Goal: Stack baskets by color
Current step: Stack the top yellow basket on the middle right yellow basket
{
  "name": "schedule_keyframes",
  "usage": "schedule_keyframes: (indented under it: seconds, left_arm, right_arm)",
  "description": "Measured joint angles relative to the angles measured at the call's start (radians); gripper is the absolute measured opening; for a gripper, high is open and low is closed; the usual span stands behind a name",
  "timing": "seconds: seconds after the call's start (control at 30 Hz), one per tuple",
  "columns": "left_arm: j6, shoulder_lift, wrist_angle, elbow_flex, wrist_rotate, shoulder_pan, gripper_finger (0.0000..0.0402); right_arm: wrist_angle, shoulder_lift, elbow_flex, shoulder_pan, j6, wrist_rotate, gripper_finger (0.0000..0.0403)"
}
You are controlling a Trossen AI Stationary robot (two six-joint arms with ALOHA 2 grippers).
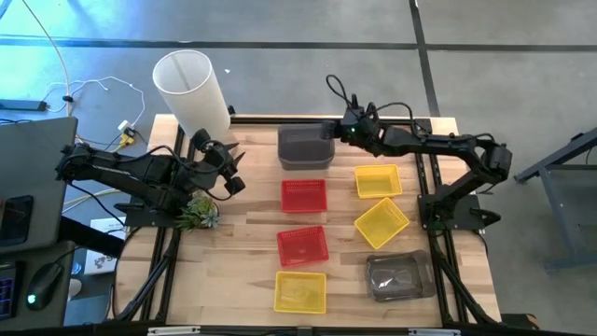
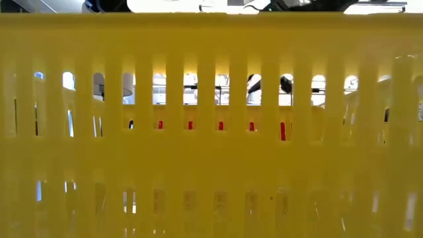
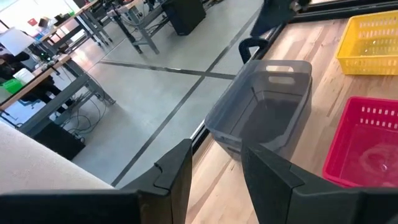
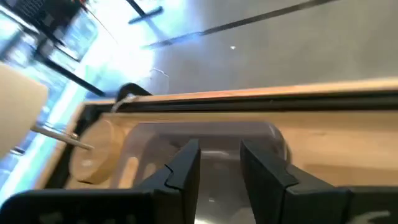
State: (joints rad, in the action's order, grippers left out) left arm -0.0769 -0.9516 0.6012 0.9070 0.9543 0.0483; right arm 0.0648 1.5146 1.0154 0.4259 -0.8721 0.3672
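Progress is partial. A dark grey basket stack (image 1: 306, 147) stands at the far edge of the counter (image 1: 242, 252); the right hand (image 1: 338, 130) hangs over its rim, fingers apart, gripping nothing. Still loose: two red baskets (image 1: 304, 195) (image 1: 302, 245), three yellow baskets (image 1: 378, 180) (image 1: 381, 222) (image 1: 300, 290), and one grey basket (image 1: 399, 277). The left hand (image 1: 230, 166) waits near the white cylinder (image 1: 191, 91), fingers apart. Open room lies left of the red baskets; the grey stack sits close to the far edge.

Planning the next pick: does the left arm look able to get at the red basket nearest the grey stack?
Probably yes. The left gripper hangs open just beside that red basket, with bare table between them; the right gripper is over the grey stack.
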Motion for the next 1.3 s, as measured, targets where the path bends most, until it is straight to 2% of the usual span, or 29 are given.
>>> schedule_keyframes:
  seconds: [0.13,0.37,0.53,0.73,1.0,1.3]
  left_arm:
    - [-0.015,0.000,0.014,0.000,0.000,0.000,0.0124]
    - [-0.026,0.000,0.043,0.000,-0.006,0.000,0.0124]
    - [-0.067,0.000,0.071,0.000,-0.009,0.000,0.0124]
    - [-0.081,0.000,0.077,0.000,-0.024,0.000,0.0124]
    - [-0.113,0.000,0.080,0.000,-0.118,0.000,0.0124]
    - [-0.183,0.000,0.080,0.000,-0.239,0.000,0.0124]
  right_arm:
    - [0.233,0.000,0.136,0.000,0.106,0.005,0.0103]
    - [0.670,-0.001,0.388,-0.009,0.394,-0.005,0.0103]
    - [0.843,-0.001,0.467,-0.014,0.500,-0.097,0.0103]
    - [1.035,0.002,0.471,-0.014,0.648,-0.159,0.0103]
    - [1.204,0.004,0.409,-0.014,0.806,-0.188,0.0103]
    - [1.236,0.005,0.243,-0.046,0.897,-0.171,0.0104]
